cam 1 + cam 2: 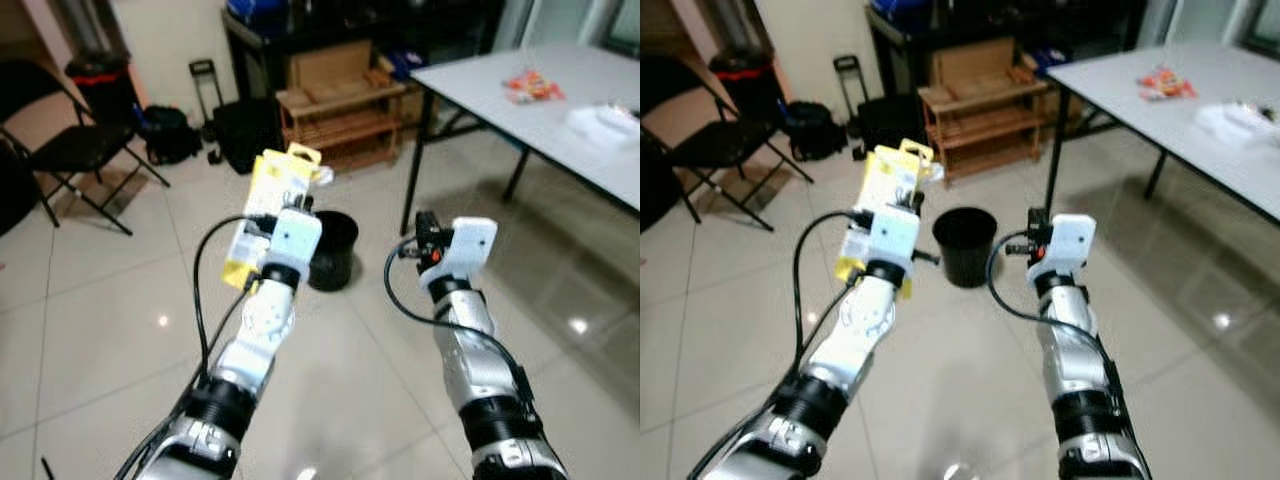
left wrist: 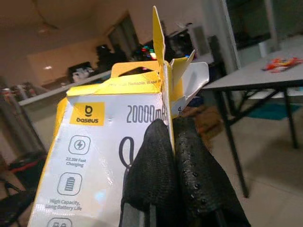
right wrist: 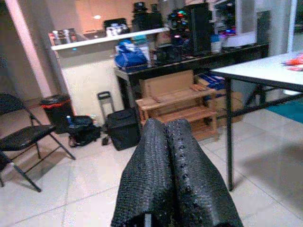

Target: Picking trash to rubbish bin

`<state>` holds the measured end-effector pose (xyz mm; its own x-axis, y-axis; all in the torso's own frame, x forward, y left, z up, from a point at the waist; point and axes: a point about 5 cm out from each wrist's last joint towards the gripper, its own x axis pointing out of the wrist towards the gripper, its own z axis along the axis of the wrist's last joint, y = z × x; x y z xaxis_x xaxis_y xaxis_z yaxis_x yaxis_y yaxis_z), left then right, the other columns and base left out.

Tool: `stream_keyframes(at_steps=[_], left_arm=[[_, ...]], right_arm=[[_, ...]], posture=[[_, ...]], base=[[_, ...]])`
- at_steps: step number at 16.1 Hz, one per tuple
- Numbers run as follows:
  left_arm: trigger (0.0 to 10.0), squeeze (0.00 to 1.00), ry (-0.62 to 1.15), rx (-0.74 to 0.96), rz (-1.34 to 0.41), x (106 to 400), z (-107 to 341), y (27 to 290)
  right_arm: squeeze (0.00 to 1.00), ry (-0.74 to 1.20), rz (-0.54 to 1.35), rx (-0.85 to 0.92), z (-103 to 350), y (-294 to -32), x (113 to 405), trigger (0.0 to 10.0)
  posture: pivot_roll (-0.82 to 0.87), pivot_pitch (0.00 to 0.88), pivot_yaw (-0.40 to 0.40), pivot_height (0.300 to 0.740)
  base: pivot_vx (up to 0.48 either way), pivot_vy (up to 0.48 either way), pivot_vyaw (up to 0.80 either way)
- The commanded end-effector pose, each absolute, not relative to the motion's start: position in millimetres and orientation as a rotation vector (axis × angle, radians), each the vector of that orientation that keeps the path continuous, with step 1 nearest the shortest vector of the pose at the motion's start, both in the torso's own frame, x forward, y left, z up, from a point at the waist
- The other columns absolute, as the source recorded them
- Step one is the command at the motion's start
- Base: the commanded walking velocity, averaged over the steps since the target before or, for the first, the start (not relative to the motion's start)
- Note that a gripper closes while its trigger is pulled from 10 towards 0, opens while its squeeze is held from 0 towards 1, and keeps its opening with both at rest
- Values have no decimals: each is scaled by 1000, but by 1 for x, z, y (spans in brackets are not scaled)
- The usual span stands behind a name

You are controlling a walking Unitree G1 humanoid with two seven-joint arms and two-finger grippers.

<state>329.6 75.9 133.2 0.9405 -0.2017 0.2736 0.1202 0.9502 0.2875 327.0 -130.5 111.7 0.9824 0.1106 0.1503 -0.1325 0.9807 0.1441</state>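
A yellow and white power bank box (image 2: pixel 94 151) is pinched between the black fingers of my left gripper (image 2: pixel 165 128), which is shut on its edge. In the eye views the box (image 1: pixel 272 185) is held up above the tiled floor, just left of a small black rubbish bin (image 1: pixel 332 250) that stands a short way ahead. My right gripper (image 3: pixel 165 126) is raised to the right of the bin (image 1: pixel 964 245), fingers pressed together with nothing between them.
A white table (image 1: pixel 545 115) with orange wrappers (image 1: pixel 532 85) stands at the right. A wooden shelf (image 1: pixel 340 115) and black bags (image 1: pixel 170 135) line the far wall. A folding chair (image 1: pixel 70 145) is at the left. Open tiled floor surrounds the bin.
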Motion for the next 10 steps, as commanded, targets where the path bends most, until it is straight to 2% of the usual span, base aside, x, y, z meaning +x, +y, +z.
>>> stream_keyframes(at_steps=[1,4,6,10], left_arm=[[10000,0,-305,288,-150,332,135,85],[10000,0,-302,291,-152,333,134,85],[10000,0,-301,291,-152,333,134,85],[10000,0,-301,291,-154,333,134,85]], right_arm=[[0,-155,151,169,117,-120,329,10000],[0,-154,157,174,117,-119,329,10000],[0,-157,160,179,117,-119,329,10000],[0,-167,155,171,118,-119,329,10000]], posture=[[-28,8,73,740],[-26,8,72,740],[-26,10,72,740],[-27,10,73,740]], base=[[424,0,0],[436,0,0],[441,0,-541],[442,0,0]])
